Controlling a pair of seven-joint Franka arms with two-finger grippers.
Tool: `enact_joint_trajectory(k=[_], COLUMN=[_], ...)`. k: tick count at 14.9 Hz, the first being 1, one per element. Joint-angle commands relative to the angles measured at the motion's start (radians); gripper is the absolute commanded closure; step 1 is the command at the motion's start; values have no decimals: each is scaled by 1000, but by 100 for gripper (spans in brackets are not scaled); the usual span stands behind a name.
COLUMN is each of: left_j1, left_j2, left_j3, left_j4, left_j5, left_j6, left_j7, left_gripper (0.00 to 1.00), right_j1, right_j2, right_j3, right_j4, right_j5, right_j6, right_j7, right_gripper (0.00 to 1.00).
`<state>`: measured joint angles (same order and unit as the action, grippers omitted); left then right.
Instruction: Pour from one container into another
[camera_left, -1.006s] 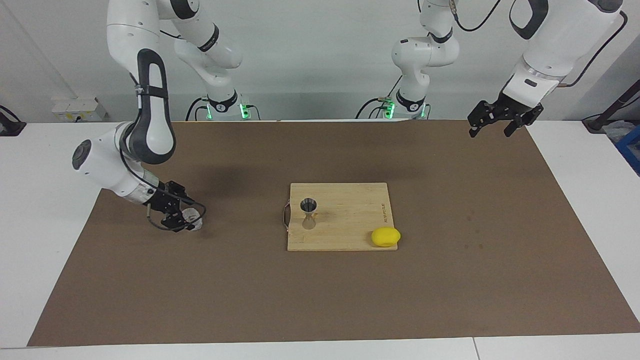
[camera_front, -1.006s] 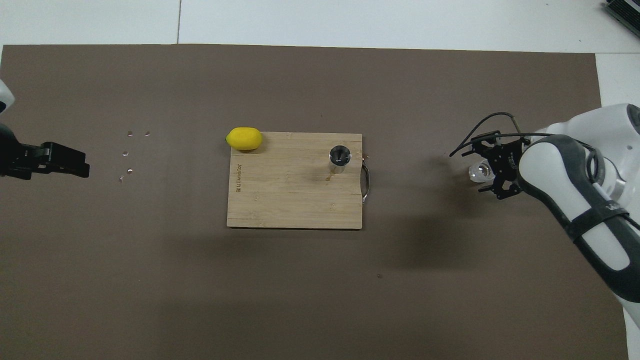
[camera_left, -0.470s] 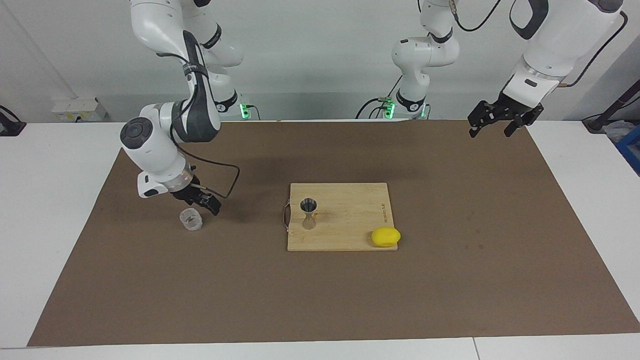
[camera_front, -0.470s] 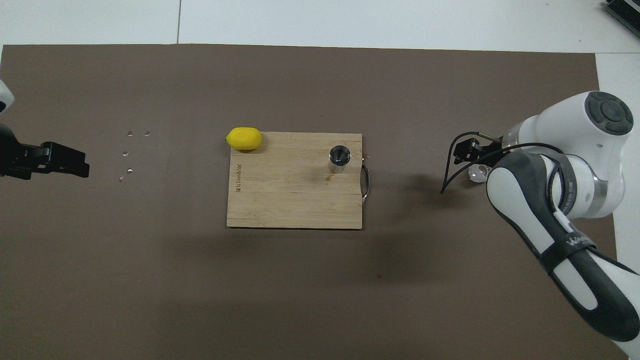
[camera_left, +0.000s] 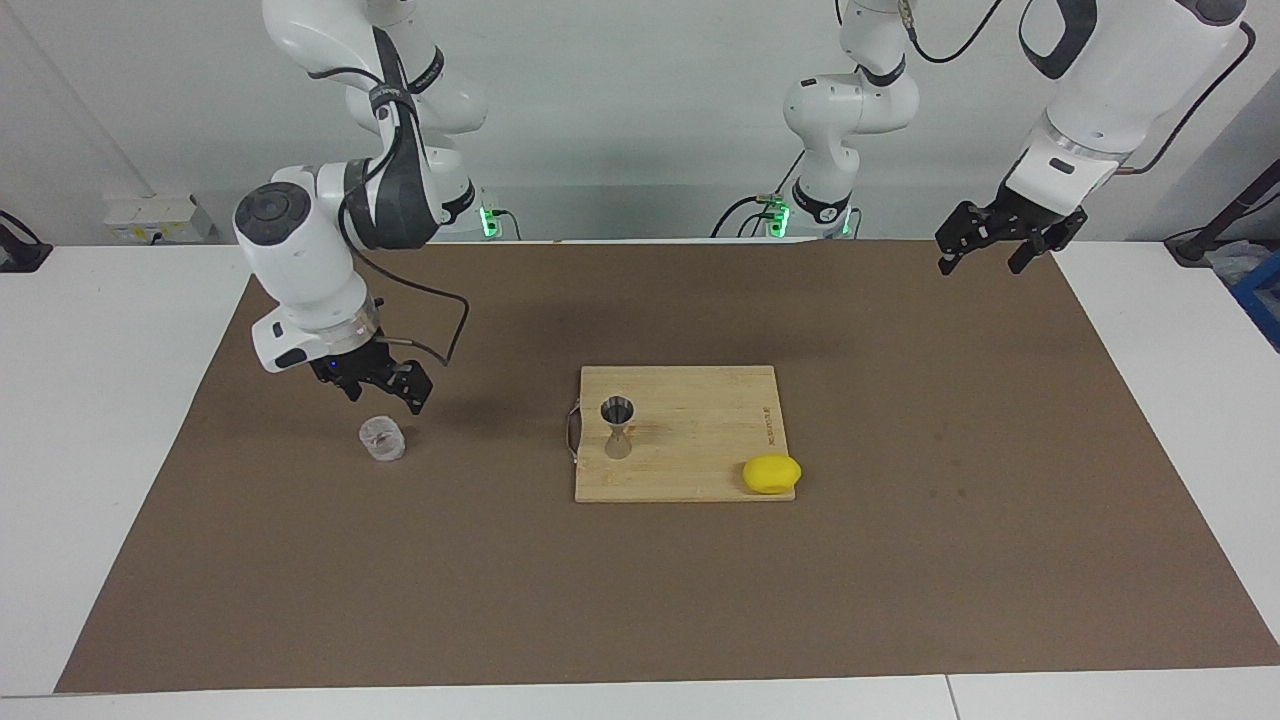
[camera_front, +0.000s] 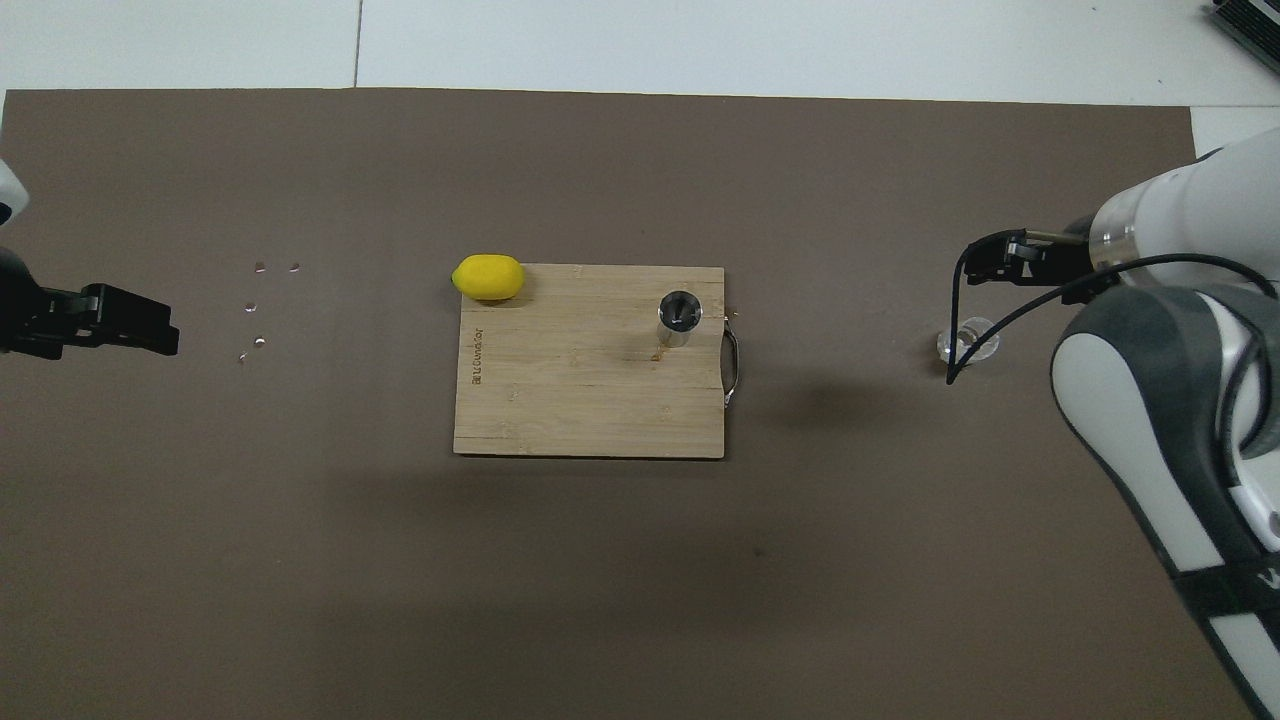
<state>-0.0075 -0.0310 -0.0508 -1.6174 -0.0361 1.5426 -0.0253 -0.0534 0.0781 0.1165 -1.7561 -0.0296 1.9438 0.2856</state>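
Observation:
The clear glass cup (camera_left: 383, 438) stands upright on the brown mat toward the right arm's end of the table; it also shows in the overhead view (camera_front: 967, 342). My right gripper (camera_left: 385, 398) hangs just above the cup, open and empty, apart from it; the overhead view shows it too (camera_front: 988, 262). The steel jigger (camera_left: 617, 425) stands upright on the wooden cutting board (camera_left: 700, 400), near the board's handle end (camera_front: 680, 318). My left gripper (camera_left: 985, 255) waits open in the air over the mat's edge at the left arm's end (camera_front: 130, 330).
A yellow lemon (camera_left: 771, 473) lies at the cutting board's corner farthest from the robots, toward the left arm's end (camera_front: 488, 277). The board (camera_front: 580, 390) has a metal handle (camera_front: 732, 368) on the cup's side. A few small glints (camera_front: 258, 305) dot the mat.
My right gripper rose away from the glass cup, the arm swinging upward. The cup now stands free and upright on the mat. The left arm has not moved.

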Motion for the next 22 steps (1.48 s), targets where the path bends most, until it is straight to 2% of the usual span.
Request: enact_joint_trajectory(k=[1, 4, 10, 13, 22], left_j1=[0, 0, -2, 0, 0], left_j2=[-32, -32, -32, -32, -32], left_j3=[2, 2, 2, 2, 2], left_j4=[-36, -36, -36, -36, -36], left_j5=[16, 16, 16, 16, 16], left_j6=[7, 7, 7, 7, 7], left_j7=[1, -1, 1, 1, 1], left_gripper=[0, 0, 0, 0, 0], right_j1=[-3, -3, 17, 15, 1], right_j2=[6, 2, -35, -43, -54], right_j3=[6, 8, 25, 26, 26], right_j4=[114, 170, 150, 136, 115], right_j5=[-21, -21, -30, -30, -46], right_j6=[-109, -195, -313, -313, -273], right_j7=[-20, -20, -40, -101, -106], right_gripper=[0, 0, 0, 0, 0])
